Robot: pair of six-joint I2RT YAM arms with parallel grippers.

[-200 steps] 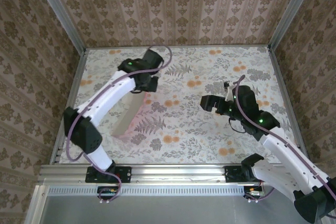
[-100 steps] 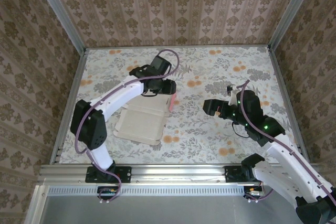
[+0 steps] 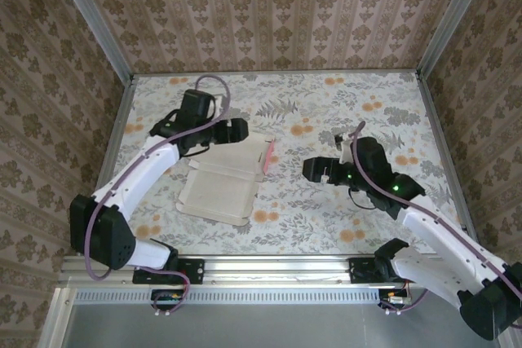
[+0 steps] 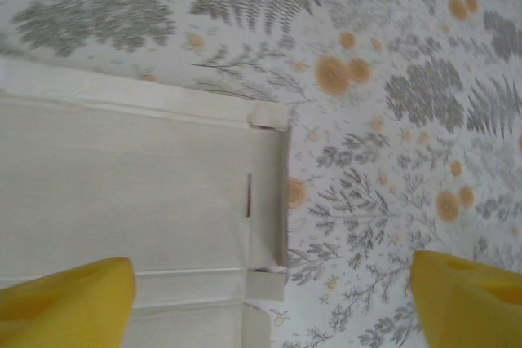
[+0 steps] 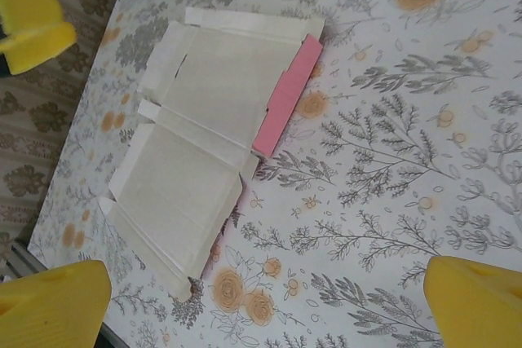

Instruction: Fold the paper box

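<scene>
Hovering with both hands released, I grip nothing. The box lies opened out at about 9 o'clock on the tabletop, pale inner side up. The flap on its 2 o'clock edge is turned so that the pink face shows, though I cannot tell how steeply. My left hand hangs at the sheet's 12 o'clock edge, and my wrist view shows its yellow fingers spread wide over the card. My right hand waits at 3 o'clock, near that flap but apart from it, and its fingers are even wider.

The folding looks barely begun, and the risks are plain. The card is thin and nothing pins it, so a push from one side alone would likely skate the whole sheet across the tabletop instead of bending a crease. If I press off the scored line, the panel may buckle. The small tabs at the corners could crumple under a finger. The raised flap may spring flat unless I hold it, and with both hands working so close they could knock together.
</scene>
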